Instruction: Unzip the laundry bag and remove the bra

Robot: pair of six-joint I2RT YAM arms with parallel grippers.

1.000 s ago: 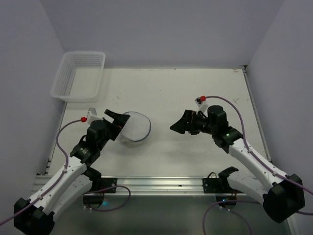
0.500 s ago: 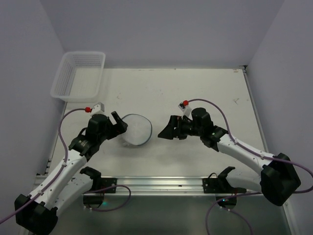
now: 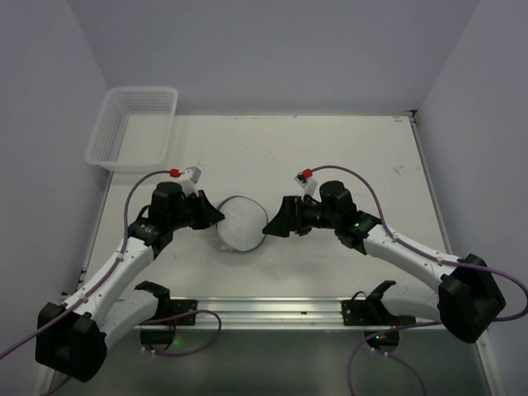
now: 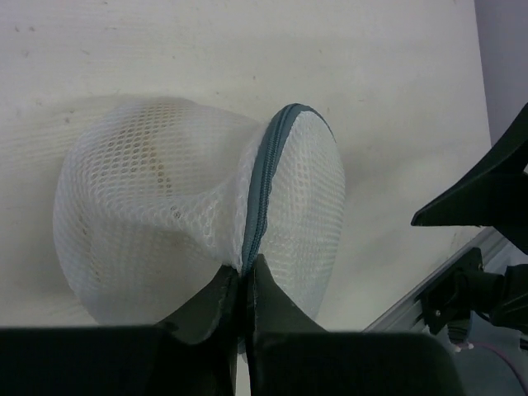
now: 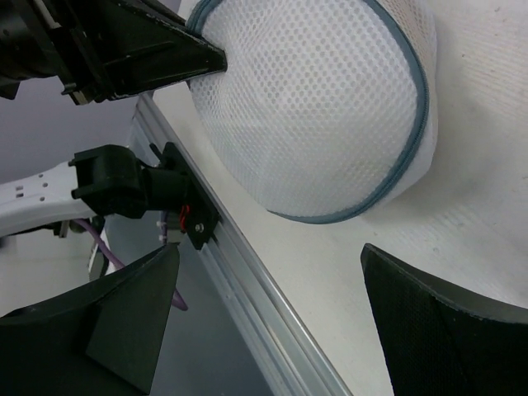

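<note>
One laundry bag (image 3: 241, 223) sits on the table (image 3: 330, 148), with one white basket (image 3: 132, 128) well apart to its far left. Two sets of jaws flank the bag: the left jaws pinch its grey zipper rim (image 4: 262, 186), and the right jaws stand spread just right of it. Its contents are indistinct through the mesh.

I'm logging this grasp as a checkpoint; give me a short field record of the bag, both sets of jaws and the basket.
laundry bag: on the table, tilted, zipper closed where visible
left gripper: jaws pinched on the bag's zippered rim
right gripper: jaws open, beside the bag, not touching
basket: far left corner of the table
</note>
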